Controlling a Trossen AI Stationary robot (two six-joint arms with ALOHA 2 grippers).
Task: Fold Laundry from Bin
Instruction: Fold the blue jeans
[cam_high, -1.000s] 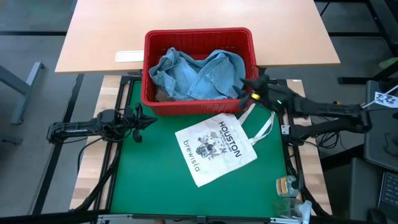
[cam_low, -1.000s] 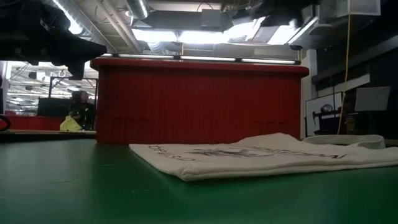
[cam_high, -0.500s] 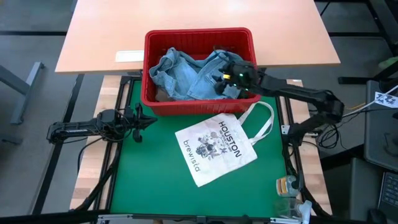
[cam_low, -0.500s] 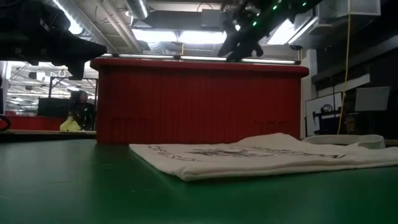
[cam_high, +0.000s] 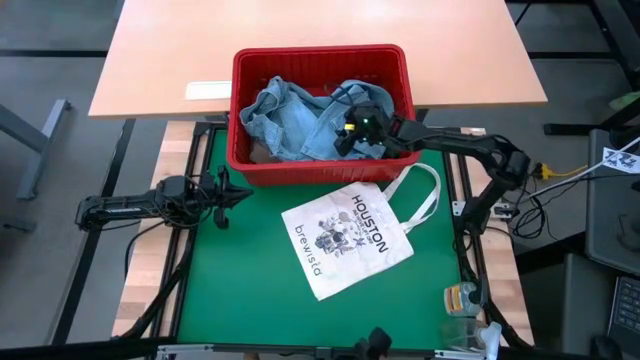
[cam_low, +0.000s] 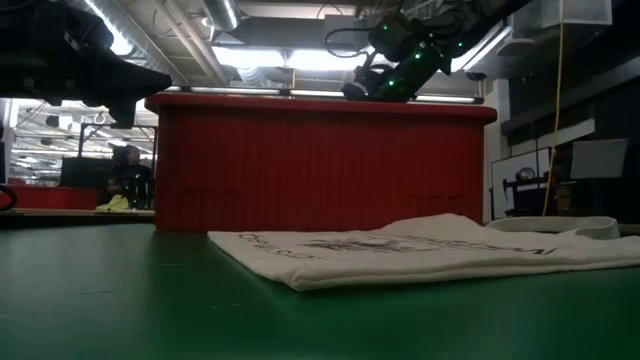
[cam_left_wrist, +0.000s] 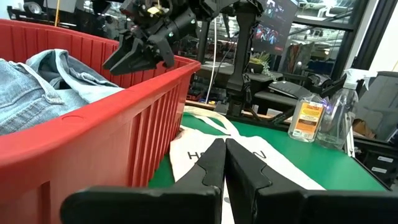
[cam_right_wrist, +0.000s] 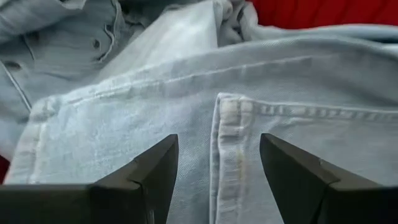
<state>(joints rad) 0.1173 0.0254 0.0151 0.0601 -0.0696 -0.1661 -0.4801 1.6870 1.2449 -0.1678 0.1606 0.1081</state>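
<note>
The red bin (cam_high: 320, 160) stands at the far edge of the green mat, with the light blue denim laundry (cam_high: 300, 120) piled inside it. My right gripper (cam_high: 348, 138) hangs open over the denim in the bin's right half, tipped downward. In its wrist view the fingers (cam_right_wrist: 152, 171) stand on either side of a denim seam (cam_right_wrist: 227, 137), just above the cloth. The left wrist view shows the right gripper (cam_left_wrist: 134, 56) above the bin's rim (cam_left_wrist: 124, 106). My left gripper (cam_high: 226, 192) waits shut at the mat's left side, level, near the bin's near left corner.
A white tote bag (cam_high: 348, 238) printed "HOUSTON" lies flat on the green mat (cam_high: 240, 290) in front of the bin, its straps (cam_high: 425, 195) toward the right. Small bottles (cam_high: 460, 298) stand at the near right corner. A wooden table (cam_high: 170, 50) lies beyond the bin.
My right gripper has swung from beside the bin's near right corner toward the table's left and far edge, over the rim into the bin. It has tipped downward and sunk toward the denim, staying open. The denim and the tote bag have not moved.
</note>
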